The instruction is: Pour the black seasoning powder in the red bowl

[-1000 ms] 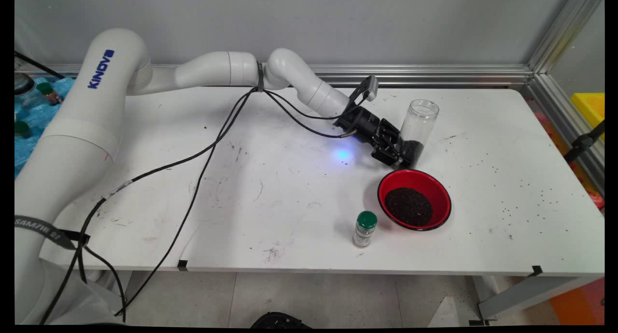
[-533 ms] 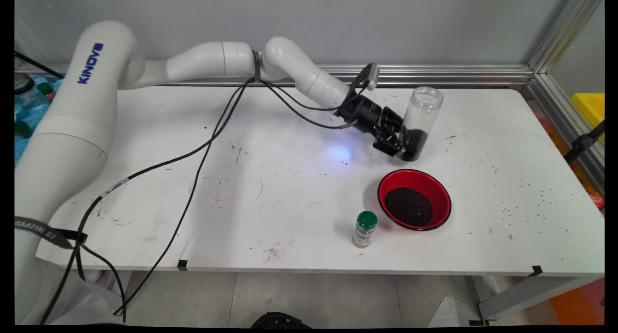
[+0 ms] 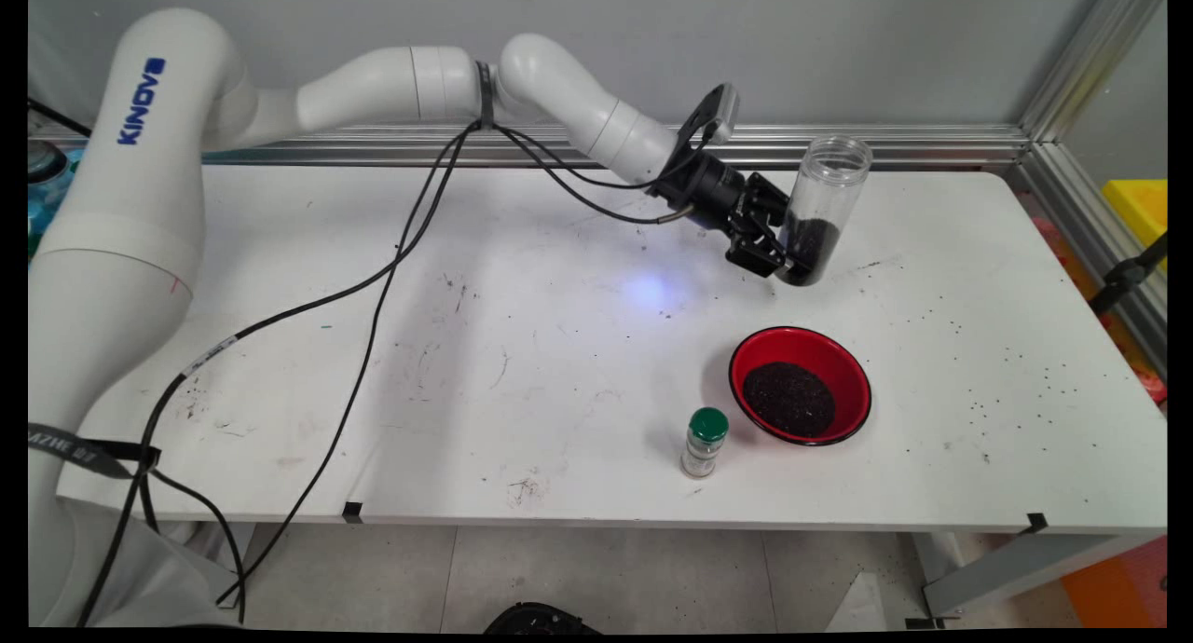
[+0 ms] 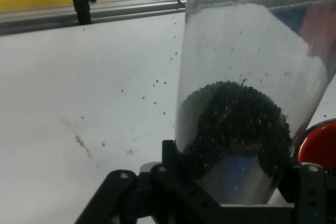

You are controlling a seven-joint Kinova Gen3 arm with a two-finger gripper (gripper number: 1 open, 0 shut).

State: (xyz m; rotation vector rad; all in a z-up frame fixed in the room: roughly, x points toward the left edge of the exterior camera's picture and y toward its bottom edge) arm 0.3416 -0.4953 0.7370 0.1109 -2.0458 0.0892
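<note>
My gripper (image 3: 788,252) is shut on the lower part of a clear plastic jar (image 3: 822,205) with black grains in its bottom. The jar is open at the top, leans slightly right and hangs above the table. In the hand view the jar (image 4: 247,93) fills the right half, with the black grains (image 4: 236,124) heaped low inside, between the fingers (image 4: 168,153) of the gripper (image 4: 231,177). A red bowl (image 3: 800,384) with a heap of black grains sits on the table below and in front of the jar. The bowl's rim (image 4: 317,142) shows at the right edge of the hand view.
A small bottle with a green cap (image 3: 705,441) stands left of the bowl near the front edge. Loose black grains (image 3: 1016,382) are scattered over the right part of the table. An aluminium rail (image 3: 895,144) runs along the back edge. Black cables (image 3: 373,289) hang from the arm.
The gripper has lifted the jar off the table and carried it up and slightly right, away from the bowl. The bowl and the small bottle have stayed put.
</note>
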